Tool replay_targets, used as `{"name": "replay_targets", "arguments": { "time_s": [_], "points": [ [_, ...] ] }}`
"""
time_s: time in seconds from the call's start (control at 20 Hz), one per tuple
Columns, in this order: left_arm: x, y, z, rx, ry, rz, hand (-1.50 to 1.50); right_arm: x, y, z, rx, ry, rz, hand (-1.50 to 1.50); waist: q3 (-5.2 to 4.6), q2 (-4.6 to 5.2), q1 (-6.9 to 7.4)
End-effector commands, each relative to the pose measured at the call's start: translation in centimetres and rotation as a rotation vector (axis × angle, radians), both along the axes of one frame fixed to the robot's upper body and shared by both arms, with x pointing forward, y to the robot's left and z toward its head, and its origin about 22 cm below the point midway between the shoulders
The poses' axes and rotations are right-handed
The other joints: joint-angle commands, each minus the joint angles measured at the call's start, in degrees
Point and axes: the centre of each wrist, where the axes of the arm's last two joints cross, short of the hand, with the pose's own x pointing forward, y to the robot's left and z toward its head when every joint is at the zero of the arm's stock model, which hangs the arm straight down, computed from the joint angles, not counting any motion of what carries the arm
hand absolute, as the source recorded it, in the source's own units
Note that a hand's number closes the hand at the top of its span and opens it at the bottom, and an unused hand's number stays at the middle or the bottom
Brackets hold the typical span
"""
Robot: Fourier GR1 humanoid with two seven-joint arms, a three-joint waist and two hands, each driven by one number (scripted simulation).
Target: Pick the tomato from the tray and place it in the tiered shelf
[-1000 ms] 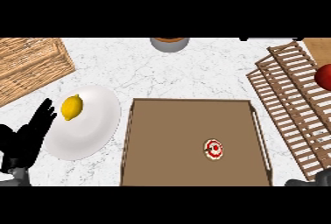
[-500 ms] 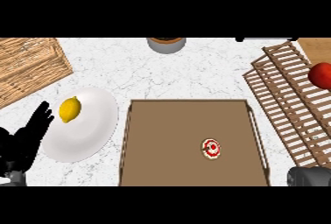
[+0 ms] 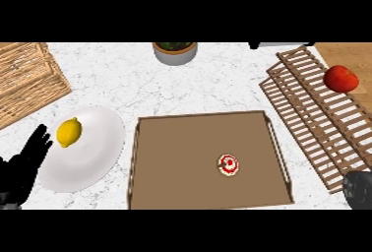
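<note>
A small round tomato, red with a pale ring, lies on the brown tray, right of its middle. The wooden tiered shelf slants along the right side, and a red round fruit sits on its upper slats. My left hand rests open at the lower left edge, fingers up, beside the white plate and well away from the tomato. At the lower right corner, below the shelf's near end, only a dark rounded part of my right hand shows. Neither hand touches the tomato.
A white plate with a yellow lemon on it lies left of the tray. A wicker basket fills the upper left. A grey pot with a plant stands at the back on the marble counter.
The whole scene has slid a little left in view. My right hand has come further into the lower right corner. The tomato and the left hand have not moved on the counter.
</note>
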Motion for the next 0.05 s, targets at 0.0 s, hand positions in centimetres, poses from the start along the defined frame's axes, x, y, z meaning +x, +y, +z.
{"name": "replay_targets", "arguments": {
  "time_s": [0.0],
  "points": [
    [-0.32,0.58,0.59,0.008,-0.001,0.023,0.0,-3.74,1.1,-0.66,0.12,0.01,-0.044,-1.5,-0.03,-0.88,-1.33]
  ]
}}
